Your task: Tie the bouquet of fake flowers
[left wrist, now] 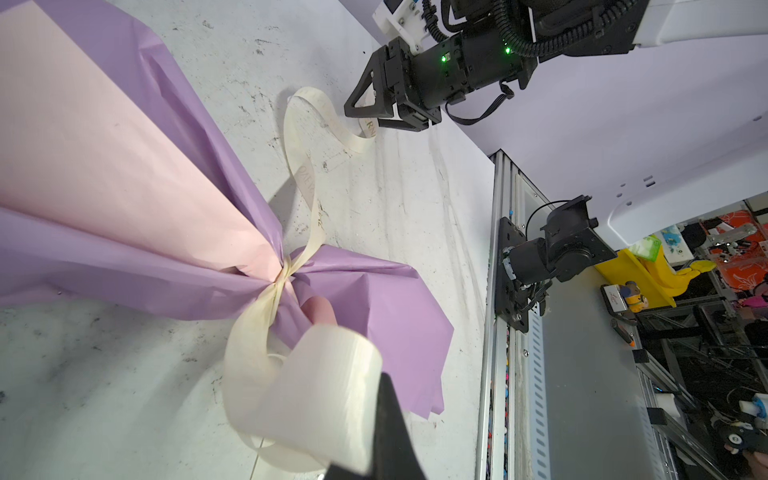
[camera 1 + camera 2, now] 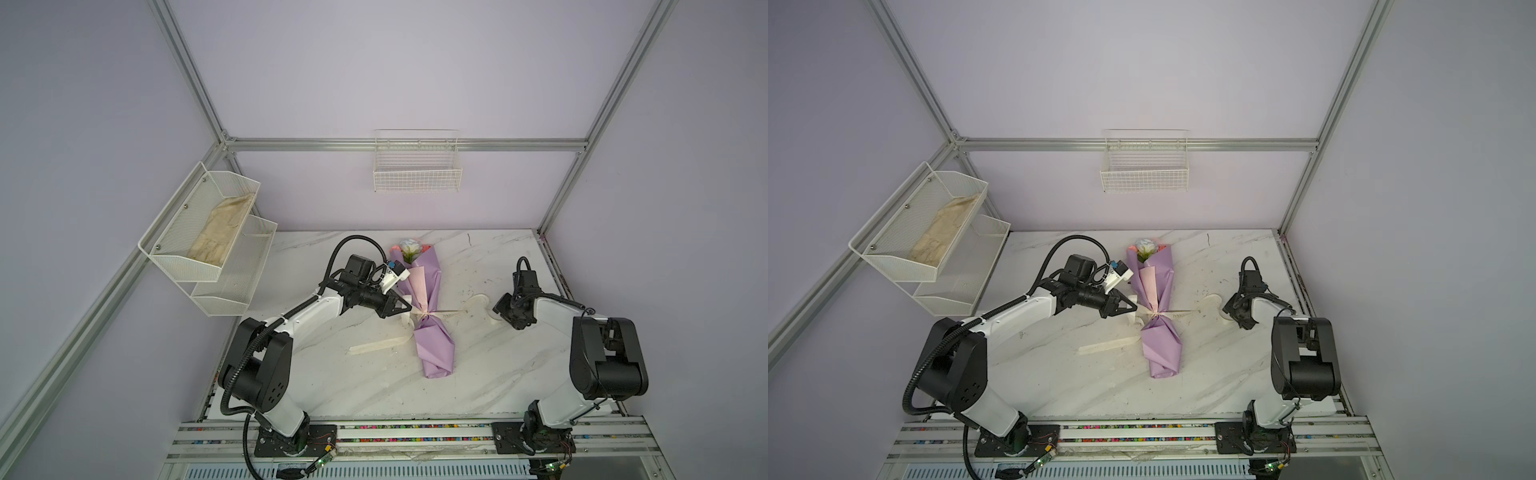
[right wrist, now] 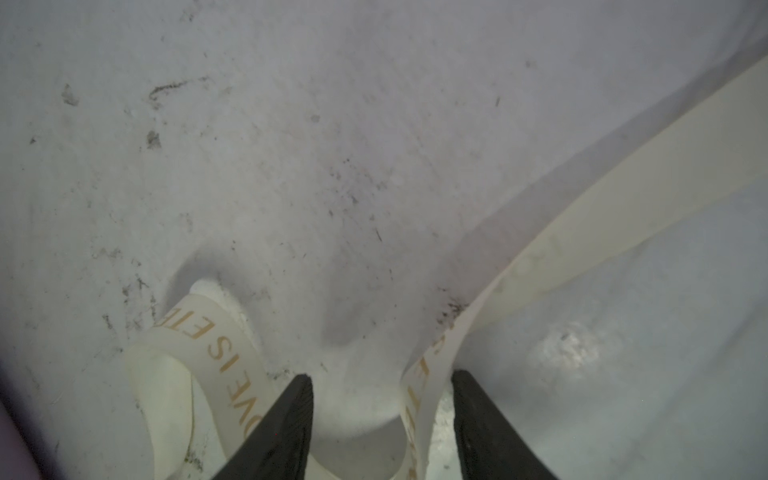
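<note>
Bouquet point(image 2: 434, 340): flat on worktop point(image 2: 332, 374), ribbon point(image 1: 303, 183) cinching its waist.
Left claw point(image 2: 405, 308): pinches ribbon, likely for tension.
Right claw point(image 3: 382, 374): spread, straddling ribbon tail.

— What's around the bench?
— I see lilac walls point(image 2: 415, 62) in aluminium framing point(image 2: 311, 144) and a marble-patterned tabletop point(image 2: 332, 382).
— Fixtures?
— A white wire basket point(image 2: 417, 179) hangs on the back wall. On the left wall there's a two-tier mesh shelf point(image 2: 232, 286), with a beige cloth point(image 2: 220, 232) in its upper tier.

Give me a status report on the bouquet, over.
Left gripper shut on the ribbon loop. Right gripper open, ribbon tail loose between its jaws. Bouquet lying flat, ribbon cinched at its waist. Nothing in the way.
</note>
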`<state>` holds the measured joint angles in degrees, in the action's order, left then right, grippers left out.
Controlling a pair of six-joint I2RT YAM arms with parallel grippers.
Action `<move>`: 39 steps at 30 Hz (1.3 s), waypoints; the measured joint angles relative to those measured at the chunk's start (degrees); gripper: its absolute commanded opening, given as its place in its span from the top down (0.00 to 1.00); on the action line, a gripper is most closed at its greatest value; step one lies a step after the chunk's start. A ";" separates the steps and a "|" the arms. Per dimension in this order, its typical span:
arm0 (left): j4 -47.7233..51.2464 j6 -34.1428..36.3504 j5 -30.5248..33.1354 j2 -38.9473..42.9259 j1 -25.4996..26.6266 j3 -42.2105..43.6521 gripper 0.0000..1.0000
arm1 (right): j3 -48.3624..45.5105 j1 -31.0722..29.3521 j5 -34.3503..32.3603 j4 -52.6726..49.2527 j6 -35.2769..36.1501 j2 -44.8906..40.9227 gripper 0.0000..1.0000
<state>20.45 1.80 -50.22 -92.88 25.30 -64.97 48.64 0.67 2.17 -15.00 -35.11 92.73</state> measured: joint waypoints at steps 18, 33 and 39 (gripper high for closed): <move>0.44 1.07 1.79 0.09 0.76 -1.20 1.00 | 7.85 -2.12 9.70 2.58 4.02 -21.00 1.00; -15.37 -2.86 8.20 7.87 4.04 10.05 1.00 | 42.07 -34.56 16.74 1.62 4.66 7.74 0.94; -21.79 -5.25 9.53 10.88 4.11 14.69 0.99 | 46.82 -37.00 23.04 -0.87 4.94 15.67 0.64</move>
<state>-1.34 -3.44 -40.69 -82.00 29.41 -50.28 95.46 -36.34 25.21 -15.88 -30.17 108.40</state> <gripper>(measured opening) 0.047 0.186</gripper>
